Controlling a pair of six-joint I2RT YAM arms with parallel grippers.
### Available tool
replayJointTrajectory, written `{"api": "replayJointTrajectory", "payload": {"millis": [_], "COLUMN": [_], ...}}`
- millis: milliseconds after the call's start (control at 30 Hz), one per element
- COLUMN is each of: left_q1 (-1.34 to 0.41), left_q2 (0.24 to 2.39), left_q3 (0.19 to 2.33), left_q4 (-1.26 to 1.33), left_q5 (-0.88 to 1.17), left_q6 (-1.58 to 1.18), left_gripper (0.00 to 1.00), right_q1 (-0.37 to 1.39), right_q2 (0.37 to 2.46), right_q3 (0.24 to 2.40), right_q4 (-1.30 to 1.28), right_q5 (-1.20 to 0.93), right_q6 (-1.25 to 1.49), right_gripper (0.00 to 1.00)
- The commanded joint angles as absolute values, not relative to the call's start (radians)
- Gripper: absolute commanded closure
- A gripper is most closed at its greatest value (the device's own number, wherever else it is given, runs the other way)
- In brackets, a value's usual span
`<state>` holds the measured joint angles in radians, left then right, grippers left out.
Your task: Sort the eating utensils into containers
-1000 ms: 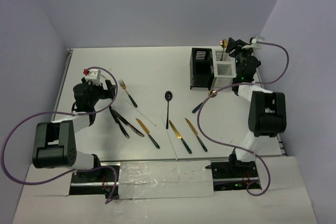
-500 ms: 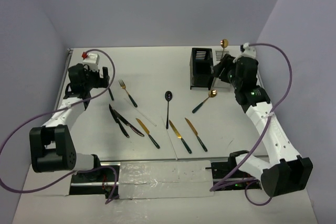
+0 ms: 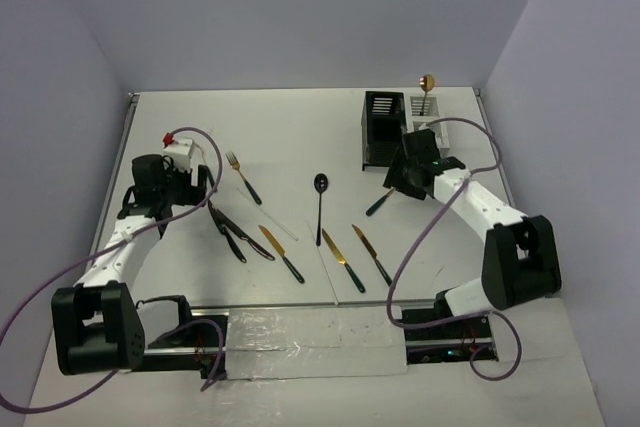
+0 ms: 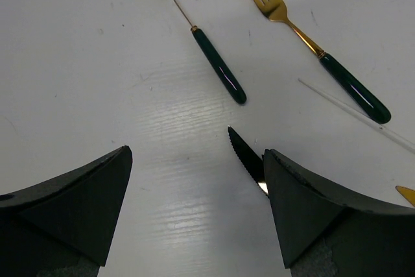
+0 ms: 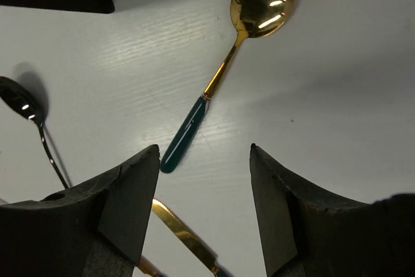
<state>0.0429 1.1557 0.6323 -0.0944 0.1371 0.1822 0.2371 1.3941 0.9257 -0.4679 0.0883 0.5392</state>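
Note:
Several gold and black knives, forks and spoons lie across the table (image 3: 300, 137). My left gripper (image 3: 203, 190) is open and empty, low over the table beside the black knives (image 3: 232, 234). In its wrist view (image 4: 196, 154) a black knife tip (image 4: 245, 157) lies by the right finger, with a gold fork (image 4: 285, 17) and a dark-handled utensil (image 4: 219, 73) beyond. My right gripper (image 3: 397, 185) is open and empty above a gold spoon with a green handle (image 5: 259, 1); its wrist view (image 5: 204, 147) shows this. The black caddy (image 3: 382, 129) and white caddy (image 3: 426, 109) stand behind, with a gold spoon (image 3: 427, 83) upright in the white one.
A black spoon (image 3: 320, 187) and gold knives (image 3: 342, 259) lie mid-table, and a thin white stick (image 3: 280, 225) lies beside them. A gold fork (image 3: 240, 172) lies right of the left gripper. Purple cables loop beside both arms.
My right gripper left the gold spoon standing in the white caddy and came down and left over the gold spoon on the table. My left gripper swung back, then forward towards the black knives.

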Motion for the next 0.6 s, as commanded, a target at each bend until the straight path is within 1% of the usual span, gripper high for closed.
{"api": "replayJointTrajectory", "payload": {"millis": [0, 200, 400, 567], "left_q1": [0.049, 0.049, 0.049, 0.049], "left_q2": [1.100, 1.092, 1.101, 1.078], "left_q3": [0.640, 0.621, 0.621, 0.617], "left_q4": [-0.075, -0.057, -0.048, -0.038], "left_q5": [0.132, 0.138, 0.140, 0.140], "left_q6": [0.195, 0.195, 0.195, 0.195], "left_gripper": [0.07, 0.07, 0.07, 0.07], "right_q1": [0.258, 0.300, 0.330, 0.351], "right_q2": [1.500, 1.699, 1.776, 1.806], "right_q3": [0.999, 1.092, 1.114, 1.114], "right_q4": [-0.428, -0.494, -0.526, -0.572], "right_q5": [0.106, 0.161, 0.210, 0.224], "right_q6": [0.592, 0.617, 0.630, 0.626], "right_gripper": [0.35, 0.36, 0.37, 0.43]}}
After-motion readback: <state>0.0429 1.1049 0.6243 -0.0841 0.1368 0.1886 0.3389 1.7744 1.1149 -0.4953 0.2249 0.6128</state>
